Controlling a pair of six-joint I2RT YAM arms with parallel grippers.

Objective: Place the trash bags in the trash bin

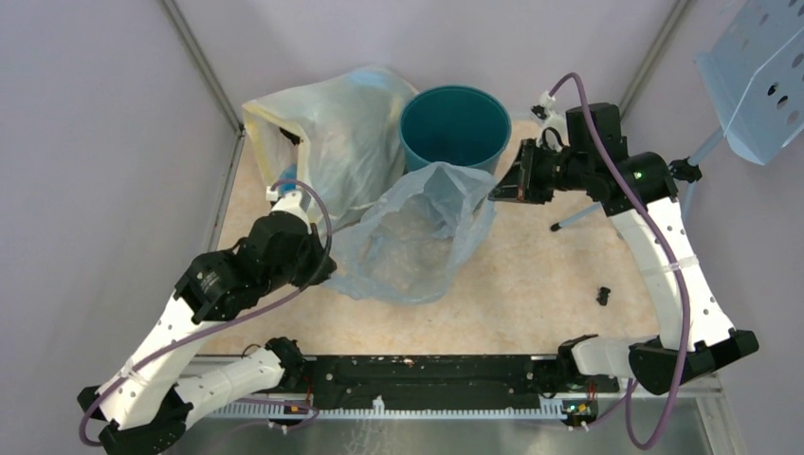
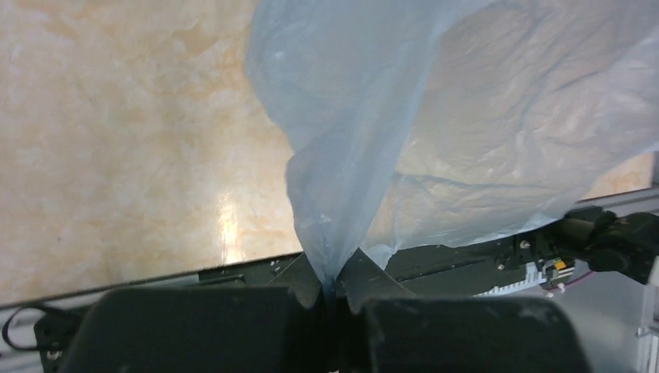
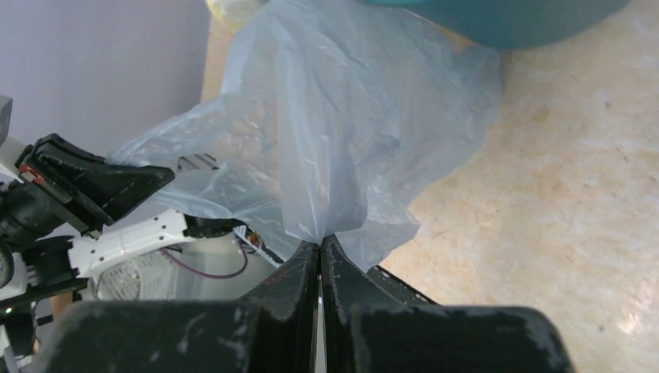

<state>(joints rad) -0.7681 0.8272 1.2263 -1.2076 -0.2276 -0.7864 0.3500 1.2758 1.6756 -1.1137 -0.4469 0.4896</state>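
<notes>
A pale-blue translucent trash bag (image 1: 417,237) hangs stretched between my two grippers above the table, its mouth gaping. My left gripper (image 1: 327,265) is shut on the bag's near-left edge; in the left wrist view the film (image 2: 365,132) bunches into the closed left gripper (image 2: 332,281). My right gripper (image 1: 495,192) is shut on the far-right edge, and the right wrist view shows the bag (image 3: 326,140) pinched at the right gripper (image 3: 320,242). The dark teal trash bin (image 1: 455,128) stands upright just behind the bag, its rim (image 3: 497,19) at that view's top.
A large yellowish translucent bag (image 1: 332,133) leans at the back left, touching the bin. A small black object (image 1: 603,295) lies on the table at the right. A pale-blue perforated panel (image 1: 758,76) on a stand is at the far right. Walls close in behind.
</notes>
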